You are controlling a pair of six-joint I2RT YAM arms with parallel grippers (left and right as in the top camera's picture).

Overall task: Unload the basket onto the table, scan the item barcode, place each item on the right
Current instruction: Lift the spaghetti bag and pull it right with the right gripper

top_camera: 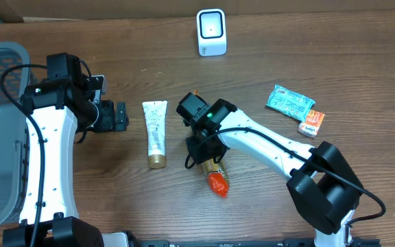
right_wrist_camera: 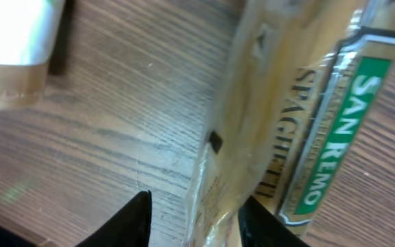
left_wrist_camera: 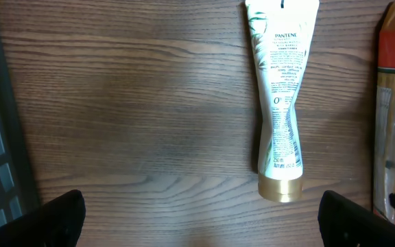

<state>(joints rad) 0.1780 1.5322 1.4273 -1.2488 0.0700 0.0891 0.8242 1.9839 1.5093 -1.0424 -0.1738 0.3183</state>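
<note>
Worktop [top_camera: 115, 206] of brown wood is seen from above, with two white-and-black robot arms reaching over it. Spaghetti packet [top_camera: 218, 180], the item to be scanned, is laid flat near the front middle of the worktop, with its red end toward the front edge. Its other end is hidden under the right arm.

Right gripper [top_camera: 204, 147] is lowered over that hidden end. In the right wrist view its black fingers [right_wrist_camera: 132, 219] are parted on either side of the packet. Bare wood is seen between one finger and the wrapper, so the packet is not pinched. A green "San Remo" label is printed along the wrapper.

Scanner [top_camera: 211, 32], white with a blue-edged window, is stood at the back middle, well apart from the packet. Tube [top_camera: 156, 134], white with a gold cap, is laid just left of the packet, cap toward the front.

Left gripper [top_camera: 115, 115] is held just left of the tube, spread wide, with nothing between its fingers. Grey basket [top_camera: 5, 46] is placed at the left edge. Teal packet [top_camera: 290, 101] and orange box [top_camera: 310, 122] are laid side by side at the right.
</note>
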